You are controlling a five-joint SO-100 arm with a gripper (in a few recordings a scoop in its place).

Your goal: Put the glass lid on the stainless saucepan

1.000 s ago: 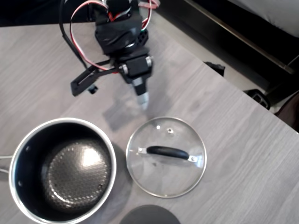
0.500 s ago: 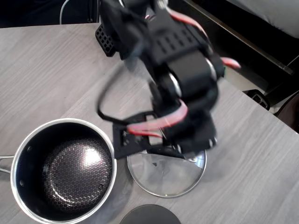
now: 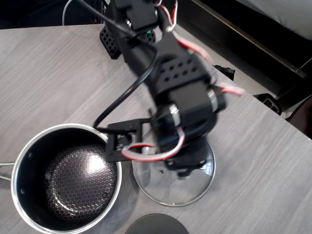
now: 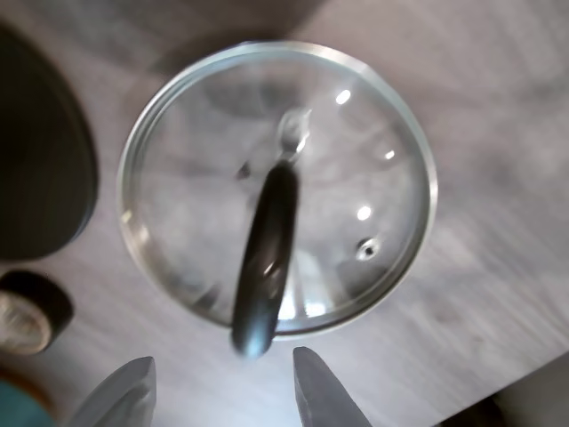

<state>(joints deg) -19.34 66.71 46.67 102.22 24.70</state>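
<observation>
The lid (image 4: pixel 277 189) is lying flat on the grey wood-grain worktop (image 3: pixel 53 78), handle up. In the overhead view it sits just to the right of the saucepan (image 3: pixel 65 176), rims close together but apart, and the arm (image 3: pixel 175 92) is right over it, covering most of its upper half, so only the lower arc of the lid (image 3: pixel 170 187) is clear. The pan is empty, honeycomb bottom showing, with its thin handle poking off the left edge.

The wrist view is a bit blurry, but the fingers (image 4: pixel 222 391) are spread open with nothing between them, and the near end of the black lid handle sits right above the gap. The steam vent is to the right of the handle.

There's a dark grey disc (image 3: pixel 156 224) at the bottom edge overhead, below the lid. In the wrist view, the disc (image 4: pixel 40 151) shows at the left.
</observation>
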